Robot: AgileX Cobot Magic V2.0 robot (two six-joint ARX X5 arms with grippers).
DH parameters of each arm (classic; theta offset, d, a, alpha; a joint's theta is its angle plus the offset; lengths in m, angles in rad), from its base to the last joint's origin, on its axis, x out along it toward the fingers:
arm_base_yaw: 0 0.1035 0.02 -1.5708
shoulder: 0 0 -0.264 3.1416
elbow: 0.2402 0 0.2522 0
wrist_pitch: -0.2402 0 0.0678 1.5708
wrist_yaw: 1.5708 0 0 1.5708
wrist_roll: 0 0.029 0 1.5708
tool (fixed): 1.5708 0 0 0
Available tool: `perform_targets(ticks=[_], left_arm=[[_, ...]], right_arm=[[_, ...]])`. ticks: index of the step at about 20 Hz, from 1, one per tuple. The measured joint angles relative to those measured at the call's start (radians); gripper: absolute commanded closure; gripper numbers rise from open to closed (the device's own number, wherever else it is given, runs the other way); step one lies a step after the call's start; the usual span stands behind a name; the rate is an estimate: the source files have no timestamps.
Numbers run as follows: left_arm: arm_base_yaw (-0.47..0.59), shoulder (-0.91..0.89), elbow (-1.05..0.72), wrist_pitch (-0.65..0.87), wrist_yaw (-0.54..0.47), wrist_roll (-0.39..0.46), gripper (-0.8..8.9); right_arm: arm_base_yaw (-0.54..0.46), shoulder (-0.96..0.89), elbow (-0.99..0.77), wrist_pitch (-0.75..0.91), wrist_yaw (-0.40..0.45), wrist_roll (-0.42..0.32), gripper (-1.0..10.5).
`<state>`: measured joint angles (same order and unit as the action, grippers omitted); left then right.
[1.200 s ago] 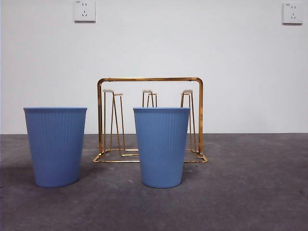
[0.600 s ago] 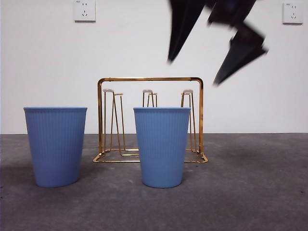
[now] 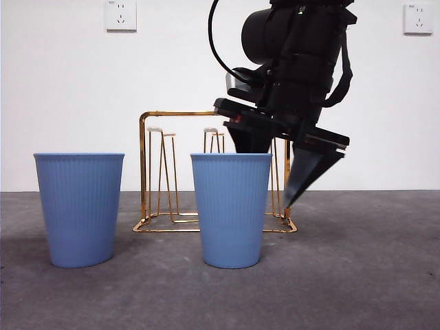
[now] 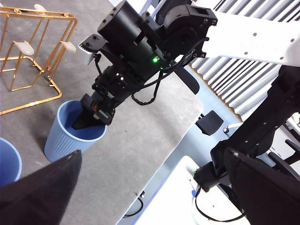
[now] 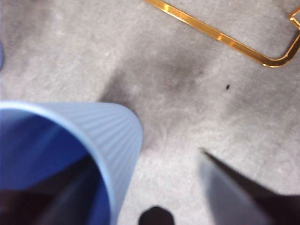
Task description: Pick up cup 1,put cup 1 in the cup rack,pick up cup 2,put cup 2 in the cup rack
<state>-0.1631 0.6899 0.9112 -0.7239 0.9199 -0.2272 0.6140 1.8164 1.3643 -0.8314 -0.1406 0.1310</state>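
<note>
Middle cup: blue, ribbed, upright on the grey surface, in front of the cup rack and overlapping its lower middle in the front view; open mouth up.
Rim of middle cup: straddled by the right pincer, one jaw dipped inside the mouth, the other down outside the wall on the side away from the second cup; contact with the wall not clear.
Right pincer: spread wide, nothing pinched; in the right wrist view one dark jaw lay inside the blue interior and the other over bare grey surface beside the cup.
Right arm: big and dark, dropped in from the top of the front view, covering part of the rack's upper corner; green light lit on its body in the left wrist view.
Second cup: same blue ribbed kind, upright, well apart from the middle cup, at the far side from the arm; untouched.
Cup rack: gold wire, arched frame, white-tipped prongs upright, flat base on the surface behind the middle cup; no cup on it.
Left pincer: held high and away from the cups, looking down on them; jaws spread, holding nothing.
Wall: white, two sockets high up.
</note>
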Motion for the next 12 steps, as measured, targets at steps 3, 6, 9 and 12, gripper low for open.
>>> perform_targets(ticks=[3, 6, 9, 12], left_arm=[[-0.001, 0.000, 0.000, 0.000, 0.000, -0.003, 1.53], [-0.002, 0.002, 0.000, 0.000, 0.000, -0.005, 1.53], [-0.002, 0.007, 0.000, 0.003, 0.000, -0.022, 1.53], [-0.002, 0.024, 0.000, 0.076, 0.044, -0.073, 1.53]], right_arm=[[0.000, 0.000, 0.000, 0.016, -0.021, -0.016, 9.6], [0.000, -0.001, 0.000, -0.011, -0.024, -0.042, 9.6], [0.000, -0.052, 0.000, -0.037, -0.024, -0.065, 9.6], [0.000, -0.219, 0.000, -0.035, -0.024, -0.075, 9.6]])
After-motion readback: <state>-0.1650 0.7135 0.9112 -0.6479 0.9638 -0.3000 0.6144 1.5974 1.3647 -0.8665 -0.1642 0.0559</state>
